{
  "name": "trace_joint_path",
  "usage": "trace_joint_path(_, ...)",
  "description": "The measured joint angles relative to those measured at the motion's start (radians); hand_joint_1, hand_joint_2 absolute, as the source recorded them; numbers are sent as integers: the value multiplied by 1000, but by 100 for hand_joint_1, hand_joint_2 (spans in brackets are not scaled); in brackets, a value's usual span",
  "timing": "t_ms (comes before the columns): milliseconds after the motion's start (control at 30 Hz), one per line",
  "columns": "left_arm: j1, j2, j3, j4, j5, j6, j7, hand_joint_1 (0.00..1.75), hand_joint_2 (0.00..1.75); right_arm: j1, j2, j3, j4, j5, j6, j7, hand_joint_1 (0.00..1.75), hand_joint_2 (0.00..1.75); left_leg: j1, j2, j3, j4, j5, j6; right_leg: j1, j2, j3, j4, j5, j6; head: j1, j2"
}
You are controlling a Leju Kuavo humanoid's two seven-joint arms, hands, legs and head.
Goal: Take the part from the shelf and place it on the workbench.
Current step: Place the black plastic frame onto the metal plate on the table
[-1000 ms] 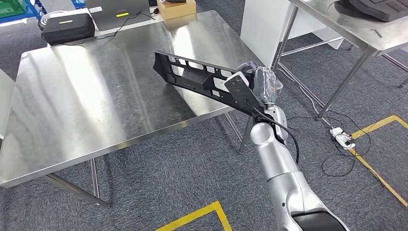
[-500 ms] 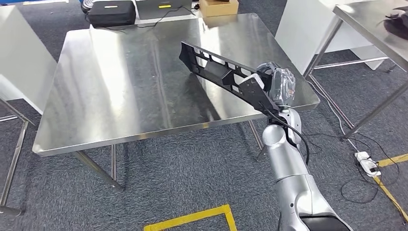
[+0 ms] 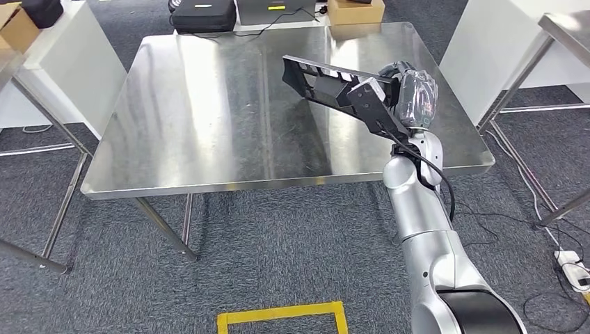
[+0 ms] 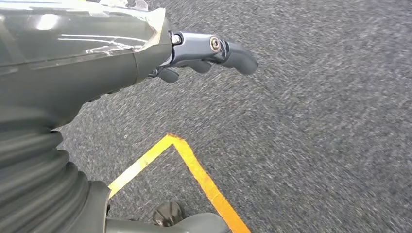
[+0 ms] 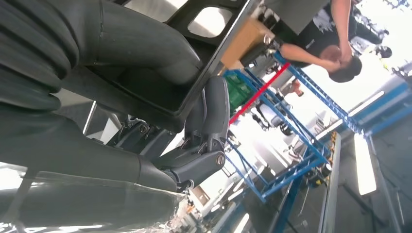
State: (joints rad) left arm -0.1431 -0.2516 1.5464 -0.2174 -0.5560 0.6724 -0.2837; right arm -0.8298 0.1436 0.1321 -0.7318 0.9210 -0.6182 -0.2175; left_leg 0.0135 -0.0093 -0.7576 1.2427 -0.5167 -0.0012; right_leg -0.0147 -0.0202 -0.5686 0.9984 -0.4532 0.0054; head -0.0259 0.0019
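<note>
Above desk [image 3: 209, 160] right edge, right robot hand [image 3: 412, 94] grips black part [image 3: 327, 80], held off surface; left robot hand [image 4: 204, 51] empty, fingers loosely curled.

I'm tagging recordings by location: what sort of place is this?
Probably a factory or workshop floor: steel workbench, blue racking, yellow floor tape on grey carpet.
</note>
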Motion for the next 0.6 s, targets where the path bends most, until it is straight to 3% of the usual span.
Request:
trace_joint_path(33, 1, 1, 0, 0, 1, -5, 0, 0, 175, 0, -3, -3, 7, 6, -4, 10, 175, 175, 0, 5, -19, 40, -10, 0, 2, -13, 0, 0, -1, -1, 0, 0)
trace_joint_path(67, 1, 3, 0, 1, 2, -11, -1, 0, 175, 0, -5, -6, 15, 12, -8, 21, 175, 175, 0, 7, -20, 43, -2, 1, 4, -26, 0, 0, -2, -1, 0, 0)
trace_joint_path(133, 2, 7, -1, 2, 4, -20, -2, 0, 175, -3, -11, -15, 32, 22, -13, 36, 175, 175, -1, 21, 40, -61, 54, 8, 7, -48, 3, 0, -4, -2, 0, 0)
trace_joint_path(200, 1, 11, -4, 2, 4, -25, -2, 0, 175, -9, -19, -24, 47, 27, -15, 41, 175, 175, -9, 56, 109, -184, 92, 20, 15, -65, 5, 1, -7, 0, 1, 0)
trace_joint_path(267, 0, 12, -7, 2, 4, -26, -3, 0, 175, -15, -25, -29, 60, 29, -17, 41, 175, 175, -17, 65, 127, -224, 96, 29, 22, -81, 7, 0, -10, 6, 4, 0)
trace_joint_path(333, 1, 13, -8, 2, 5, -28, -3, 0, 175, -20, -27, -33, 69, 31, -18, 44, 175, 175, -15, 42, 128, -229, 101, 39, 22, -93, 9, -1, -14, 13, 6, 0)
trace_joint_path(400, 1, 14, -8, 2, 6, -30, -3, 0, 175, -25, -31, -37, 80, 40, -19, 57, 175, 175, -8, 23, 132, -238, 109, 51, 18, -60, -8, 39, -39, 18, 8, 0)
trace_joint_path(467, 0, 13, -9, 3, 7, -33, -3, 0, 175, -28, -44, -45, 100, 51, -19, 77, 175, 175, -4, 1, 132, -241, 114, 59, 12, -6, -63, 161, -93, 18, 11, 0)
trace_joint_path(533, 0, 13, -9, 3, 7, -34, -3, 0, 175, -23, -60, -57, 127, 55, -18, 93, 175, 175, -4, -28, 130, -241, 116, 61, 8, 13, -125, 287, -133, 22, 13, 0)
trace_joint_path(567, 0, 13, -9, 3, 8, -34, -2, 0, 175, -21, -66, -63, 141, 57, -18, 98, 175, 175, -4, -43, 129, -240, 117, 61, 6, 15, -135, 304, -132, 28, 13, 0)
trace_joint_path(600, 1, 13, -9, 3, 8, -34, -2, 0, 175, -20, -71, -69, 153, 60, -17, 103, 175, 175, -4, -58, 129, -240, 119, 60, 3, 17, -124, 277, -114, 36, 14, 0)
